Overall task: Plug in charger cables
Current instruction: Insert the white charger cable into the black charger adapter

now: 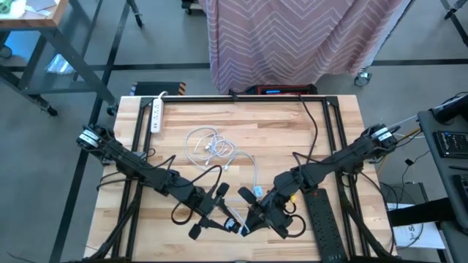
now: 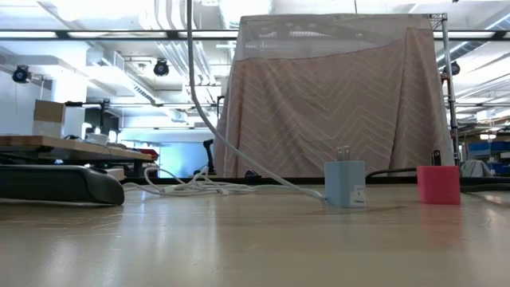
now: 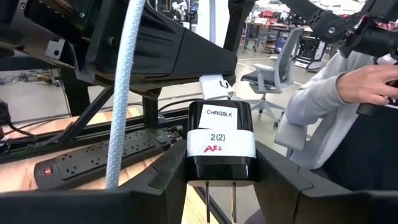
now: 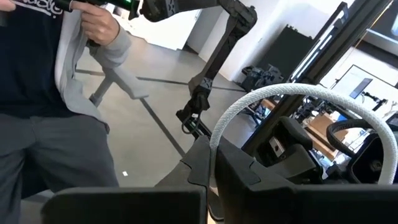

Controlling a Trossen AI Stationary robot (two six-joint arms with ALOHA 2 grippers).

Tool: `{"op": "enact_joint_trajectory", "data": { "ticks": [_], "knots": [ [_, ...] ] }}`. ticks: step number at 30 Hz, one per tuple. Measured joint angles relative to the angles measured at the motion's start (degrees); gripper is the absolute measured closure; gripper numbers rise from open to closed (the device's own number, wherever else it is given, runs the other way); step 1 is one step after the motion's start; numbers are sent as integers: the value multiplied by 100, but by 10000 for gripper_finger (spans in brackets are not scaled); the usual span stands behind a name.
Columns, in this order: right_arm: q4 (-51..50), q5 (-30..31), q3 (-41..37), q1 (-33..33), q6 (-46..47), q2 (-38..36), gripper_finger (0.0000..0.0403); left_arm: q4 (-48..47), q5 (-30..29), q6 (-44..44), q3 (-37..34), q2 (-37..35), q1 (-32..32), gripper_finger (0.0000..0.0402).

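Note:
My left gripper [image 1: 228, 218] and right gripper [image 1: 254, 218] meet above the table's near middle. The left one [image 3: 221, 186] is shut on a black charger block [image 3: 221, 134] with a white label. The right one [image 4: 212, 174] is shut on a white braided charger cable [image 4: 298, 93] that arcs away from it. A white connector [image 3: 214, 84] shows at the block's far end, under the right arm. A light blue plug block [image 2: 344, 185] stands on the table, prongs up, beside a red-pink block [image 2: 438, 185]. Loose white cords [image 1: 210, 146] lie coiled at mid-table. My left gripper pinches the black block by its two opposite sides [image 3: 189, 158] between its two fingers. The block is lifted clear of the table, and its two prongs [image 3: 231, 199] point back toward the wrist. My right gripper pinches the white braided cable [image 4: 214, 142] between its fingers. The cable rises from between them and curves over in a slack arc; the fingers hide its end.
A black power strip [image 1: 325, 223] lies along the near right side of the table. A white power strip [image 1: 156, 115] lies at the far left. A thick black cord [image 1: 311, 124] runs from the far edge. A person sits at the table's near side.

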Motion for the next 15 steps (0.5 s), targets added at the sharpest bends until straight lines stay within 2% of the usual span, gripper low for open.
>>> {"op": "enact_joint_trajectory", "data": {
  "ticks": [5,15],
  "knots": [
    [-337,244,0,0,-32,-165,403,-16,-230,-89,0,0,4,266],
    [-374,292,-10,0,-57,-202,403,84,-504,-67,0,0,11,266]
  ]
}}
